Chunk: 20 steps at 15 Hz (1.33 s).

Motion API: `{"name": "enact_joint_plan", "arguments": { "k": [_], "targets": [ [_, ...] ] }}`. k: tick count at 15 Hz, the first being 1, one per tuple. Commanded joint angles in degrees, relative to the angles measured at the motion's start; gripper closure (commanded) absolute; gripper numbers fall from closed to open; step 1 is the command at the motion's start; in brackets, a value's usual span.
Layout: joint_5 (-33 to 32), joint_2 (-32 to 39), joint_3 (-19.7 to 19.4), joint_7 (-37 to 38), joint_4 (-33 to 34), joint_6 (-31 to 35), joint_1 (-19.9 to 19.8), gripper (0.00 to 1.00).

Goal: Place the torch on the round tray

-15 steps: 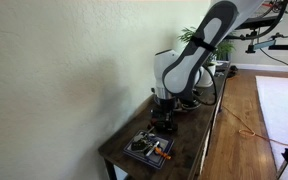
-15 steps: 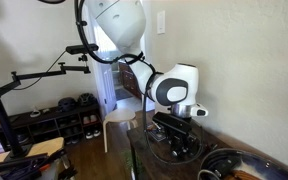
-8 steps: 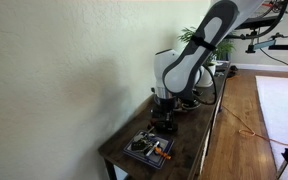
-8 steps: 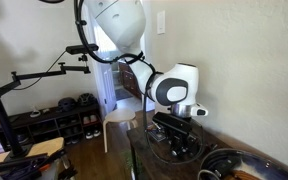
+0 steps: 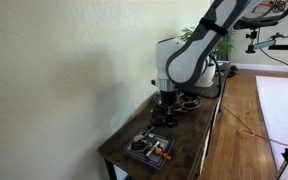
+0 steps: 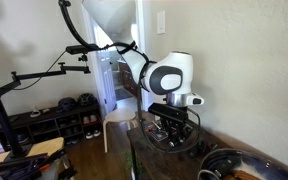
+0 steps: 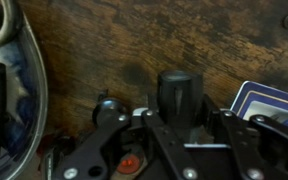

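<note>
My gripper (image 7: 179,122) is shut on the torch (image 7: 176,95), a black cylinder that stands between the two fingers in the wrist view. In both exterior views the gripper (image 5: 165,112) (image 6: 174,126) hangs a little above the dark wooden table (image 5: 119,148). The round tray (image 7: 32,95) shows as a curved raised rim at the left edge of the wrist view, apart from the torch. In an exterior view it is the dark round dish (image 6: 224,163) near the gripper.
A rectangular dark tray (image 5: 148,148) with small items, one of them orange, lies at the table's near end. A blue-and-white flat object (image 7: 269,100) lies right of the gripper in the wrist view. A potted plant (image 5: 216,50) and cables stand behind the arm. The wall runs along one side of the table.
The arm has risen and the gripper has lifted off the table with the torch in it.
</note>
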Motion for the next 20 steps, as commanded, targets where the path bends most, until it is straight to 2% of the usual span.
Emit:
{"name": "enact_joint_plan", "arguments": {
  "k": [1, 8, 15, 20],
  "targets": [
    [-0.82, -7.22, -1.26, -0.01, -5.03, 0.04, 0.08, 0.81],
    [-4.59, -9.07, -6.91, 2.95, -1.94, -1.02, 0.36, 0.81],
    [-7.49, -4.33, -11.84, 5.8, 4.84, -0.58, -0.31, 0.81],
    [-7.66, 1.0, -13.08, 5.82, 10.6, 0.0, -0.99, 0.81]
  ]
}}
